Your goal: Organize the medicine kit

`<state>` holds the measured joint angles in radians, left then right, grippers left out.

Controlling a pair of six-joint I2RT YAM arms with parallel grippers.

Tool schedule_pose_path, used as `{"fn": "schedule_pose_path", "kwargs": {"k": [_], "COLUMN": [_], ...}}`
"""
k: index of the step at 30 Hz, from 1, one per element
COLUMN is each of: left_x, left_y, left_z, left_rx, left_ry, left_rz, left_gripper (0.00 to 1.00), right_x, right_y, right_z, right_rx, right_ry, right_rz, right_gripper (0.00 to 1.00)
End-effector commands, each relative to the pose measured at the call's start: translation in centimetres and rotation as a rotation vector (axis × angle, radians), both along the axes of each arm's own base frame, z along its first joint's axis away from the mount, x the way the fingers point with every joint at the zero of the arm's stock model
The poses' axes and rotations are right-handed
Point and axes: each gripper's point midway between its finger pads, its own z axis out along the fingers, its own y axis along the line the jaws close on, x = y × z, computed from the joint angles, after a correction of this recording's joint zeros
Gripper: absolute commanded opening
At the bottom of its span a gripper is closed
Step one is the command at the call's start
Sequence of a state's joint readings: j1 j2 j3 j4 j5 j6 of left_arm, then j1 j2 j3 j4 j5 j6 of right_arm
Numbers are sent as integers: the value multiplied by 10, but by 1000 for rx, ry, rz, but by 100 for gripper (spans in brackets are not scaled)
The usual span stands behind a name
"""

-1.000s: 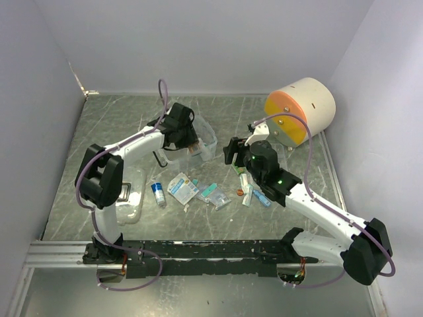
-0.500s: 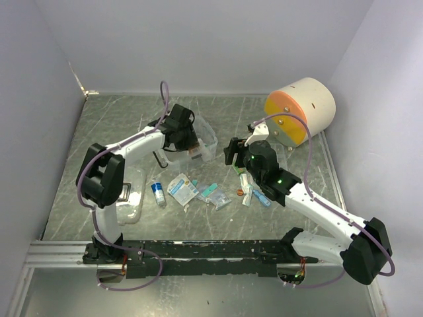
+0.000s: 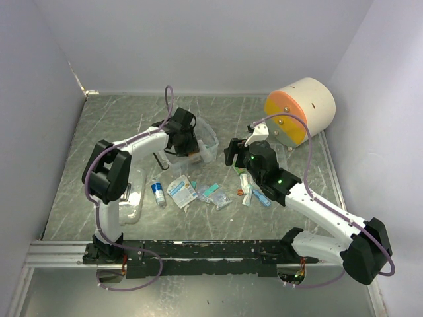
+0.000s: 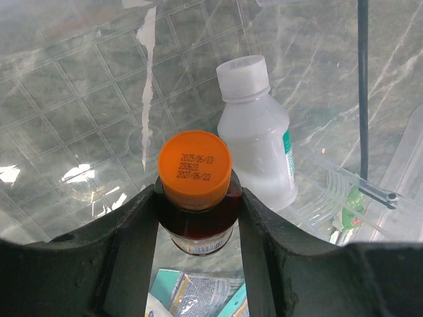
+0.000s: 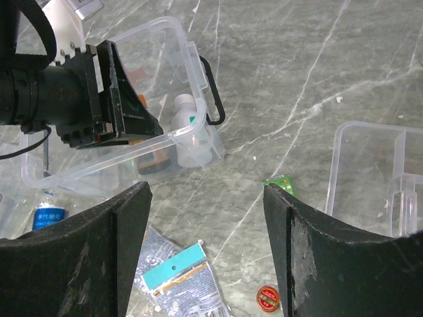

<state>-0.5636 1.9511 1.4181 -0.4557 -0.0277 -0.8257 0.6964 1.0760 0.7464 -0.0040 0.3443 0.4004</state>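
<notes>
The medicine kit's clear box [image 3: 205, 140] sits at the table's middle back; the right wrist view shows its wall [image 5: 173, 39] and black handle [image 5: 215, 92]. My left gripper [image 3: 187, 146] reaches inside the box, around a brown bottle with an orange cap [image 4: 195, 168]. A white bottle [image 4: 254, 132] stands in the box right beside it. My left gripper [image 4: 197, 205] also shows in the right wrist view [image 5: 125, 112]. My right gripper [image 3: 231, 152] is open and empty [image 5: 206, 198], above the table to the right of the box. A clear divided tray [image 5: 377, 165] lies further right.
Loose on the table in front of the box are flat medicine packets [image 3: 182, 189], a small blue-labelled vial [image 3: 158, 193], a red round tin [image 3: 240, 193] and small tubes [image 3: 254, 193]. A clear lid [image 3: 132, 195] lies at left. A large cream cylinder [image 3: 301, 109] stands at back right.
My left gripper has shifted lower inside the box, still holding the brown bottle. My right arm has hardly moved.
</notes>
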Motion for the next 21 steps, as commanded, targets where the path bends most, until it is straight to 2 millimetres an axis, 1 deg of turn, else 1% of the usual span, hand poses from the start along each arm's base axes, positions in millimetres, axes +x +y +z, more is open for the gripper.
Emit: {"fn": "schedule_pose_path", "kwargs": {"k": [1, 3, 7, 11, 14, 16, 17, 21], "left_x": [2, 0, -4, -4, 0, 3, 6, 13], "left_y": [-13, -19, -26, -20, -10, -3, 4, 18], "left_z": [12, 12, 10, 10, 14, 16, 16, 17], "left_rx": [-33, -57, -104, -71, -21, 16, 57, 150], "left_ry": [-4, -1, 5, -1, -30, -48, -60, -87], "left_rz": [-51, -84, -112, -104, -91, -80, -67, -65], "left_gripper": [59, 65, 68, 68, 60, 53, 49, 44], "right_x": [2, 1, 2, 2, 3, 2, 2, 3], "right_y": [-3, -3, -9, -12, -15, -15, -14, -13], "right_z": [11, 11, 16, 20, 17, 16, 16, 14], "right_rx": [12, 11, -1, -5, -15, -15, -13, -12], "right_ry": [-26, -26, -42, -56, -50, -48, -49, -45], "right_rz": [-12, -13, -36, -44, -55, -55, -53, -52], "right_gripper": [69, 69, 69, 69, 69, 69, 69, 69]}}
